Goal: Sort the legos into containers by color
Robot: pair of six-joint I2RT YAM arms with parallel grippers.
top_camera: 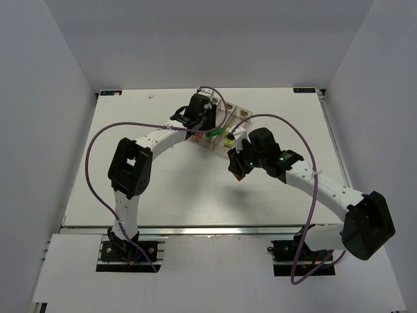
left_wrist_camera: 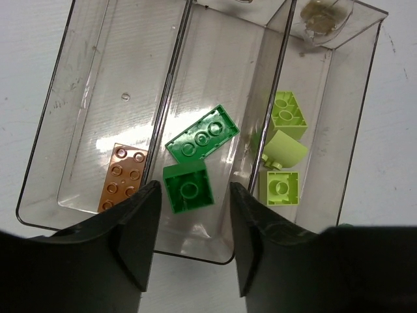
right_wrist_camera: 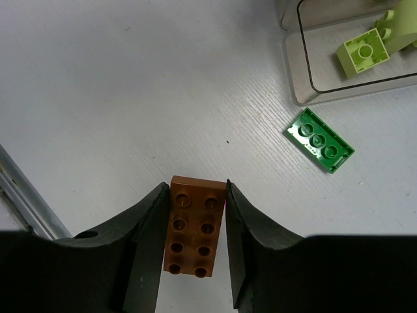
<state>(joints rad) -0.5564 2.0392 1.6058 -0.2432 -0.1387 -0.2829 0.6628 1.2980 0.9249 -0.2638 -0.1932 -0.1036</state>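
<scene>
My right gripper [right_wrist_camera: 195, 189] is clamped on an orange-brown eight-stud plastic brick [right_wrist_camera: 193, 228] over the white table [right_wrist_camera: 98, 98], arm arched toward the clear three-bin plastic tray [left_wrist_camera: 111, 72]. My left gripper [left_wrist_camera: 193, 192] hangs spread and empty over the middle bin, above two bright green bricks [left_wrist_camera: 189, 188].

In the clear tray [left_wrist_camera: 111, 78] we see an orange-brown brick [left_wrist_camera: 124, 179] in one end bin, two bright green bricks [left_wrist_camera: 202, 134] in the middle bin and pale yellow-green bricks [left_wrist_camera: 280, 188] in the other end bin. Outside the tray we find a white table [right_wrist_camera: 98, 78], another bright green brick [right_wrist_camera: 319, 140] and an orange-brown two-by-four brick [right_wrist_camera: 194, 225].
</scene>
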